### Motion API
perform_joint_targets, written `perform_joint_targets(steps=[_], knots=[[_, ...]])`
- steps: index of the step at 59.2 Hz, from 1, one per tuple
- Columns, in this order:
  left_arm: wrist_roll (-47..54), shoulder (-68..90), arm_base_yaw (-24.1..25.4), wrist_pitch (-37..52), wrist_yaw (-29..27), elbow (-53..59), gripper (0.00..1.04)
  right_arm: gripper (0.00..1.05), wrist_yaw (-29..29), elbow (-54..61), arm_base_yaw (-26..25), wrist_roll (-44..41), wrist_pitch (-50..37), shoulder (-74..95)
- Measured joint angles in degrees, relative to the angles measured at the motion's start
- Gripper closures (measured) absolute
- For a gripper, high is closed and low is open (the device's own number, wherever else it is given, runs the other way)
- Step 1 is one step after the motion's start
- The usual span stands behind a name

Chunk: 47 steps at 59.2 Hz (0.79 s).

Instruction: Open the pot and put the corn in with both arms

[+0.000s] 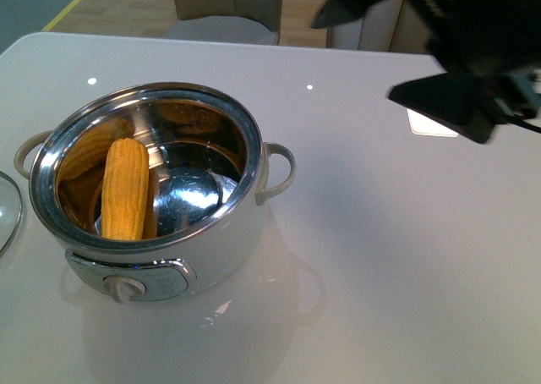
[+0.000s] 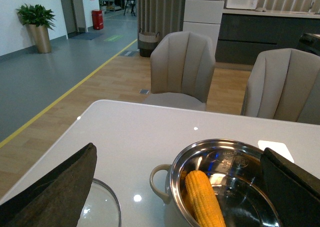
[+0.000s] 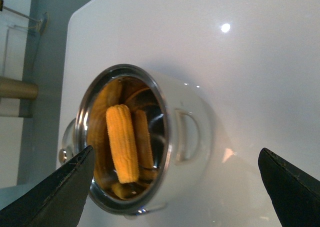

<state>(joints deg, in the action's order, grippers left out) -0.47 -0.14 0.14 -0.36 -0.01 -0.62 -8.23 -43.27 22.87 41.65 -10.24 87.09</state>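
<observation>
The pot (image 1: 156,194) stands open on the white table (image 1: 397,257), and the corn (image 1: 125,189) is already inside it, leaning on end against the steel wall on the robot's left with its tip near the rim. The glass lid (image 1: 7,208) lies flat on the table just beside the pot's left handle (image 1: 27,151), only its edge showing in the front view. The right gripper (image 3: 175,187) hangs above the table off to the pot's right, its two fingers spread wide with nothing between them, and the pot sits framed in that gap in its wrist view. The left gripper (image 2: 180,187) is likewise spread wide and empty, held back on the near side of the pot and the lid. To my eye the job is as good as finished, so what is left is a clean retreat: lift both arms straight up and away, keep the right one off the near loop handle (image 1: 279,171), and keep the left one from nudging the lid or the rim, since a bump could tip the cob over or slide the pot.
</observation>
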Motion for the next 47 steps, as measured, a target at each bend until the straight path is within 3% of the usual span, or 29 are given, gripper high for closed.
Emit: perform_joint_targets(steps=[20, 36, 47], knots=[[0.0, 0.0, 0.0, 0.0, 0.0, 0.0, 0.07, 0.09, -3.6, 15.0, -11.4, -15.0, 18.3, -31.1], [0.0, 0.0, 0.0, 0.0, 0.0, 0.0, 0.07, 0.09, -0.1, 19.8, -14.2, -19.4, 32.2, -49.6], [0.0, 0.0, 0.0, 0.0, 0.0, 0.0, 0.07, 0.09, 1.6, 20.2, -15.0, -19.0, 35.3, -55.0]])
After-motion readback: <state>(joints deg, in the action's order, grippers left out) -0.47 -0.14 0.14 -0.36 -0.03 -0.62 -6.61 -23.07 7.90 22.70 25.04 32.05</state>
